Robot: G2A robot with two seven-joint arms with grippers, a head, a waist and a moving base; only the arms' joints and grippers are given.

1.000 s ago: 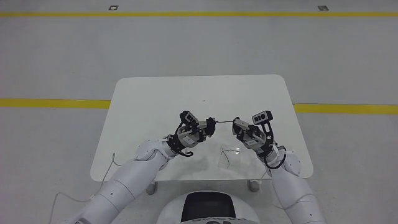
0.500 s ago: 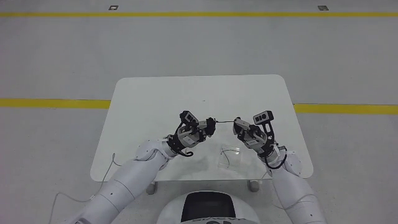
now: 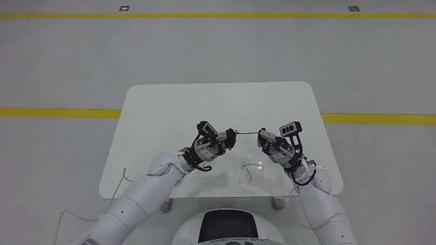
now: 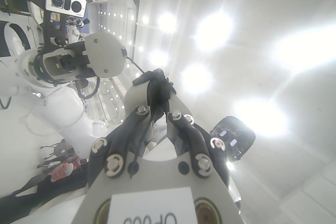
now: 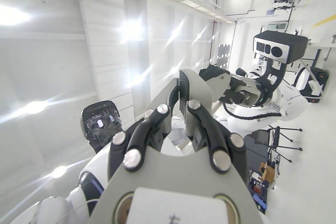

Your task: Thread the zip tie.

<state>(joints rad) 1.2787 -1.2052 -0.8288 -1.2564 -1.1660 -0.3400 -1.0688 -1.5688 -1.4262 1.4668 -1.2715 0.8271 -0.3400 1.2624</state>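
Observation:
A thin black zip tie (image 3: 242, 133) spans the short gap between my two grippers, held in the air above the front part of the white table (image 3: 170, 109). My left gripper (image 3: 229, 136) is shut on one end, where a dark bunched piece of the zip tie (image 4: 157, 86) sticks out between its fingertips. My right gripper (image 3: 261, 135) is shut on the other end; its pads (image 5: 183, 89) are pressed together. In the left wrist view the strap (image 4: 135, 66) runs from the right gripper (image 4: 123, 54) across to my left fingertips.
A small see-through item (image 3: 252, 167) lies on the table near its front edge, below the two grippers. The table's back half and left side are bare. Grey floor with yellow lines (image 3: 54, 113) surrounds the table.
The right gripper has edged slightly to the right, away from the left one. The left arm has stayed put.

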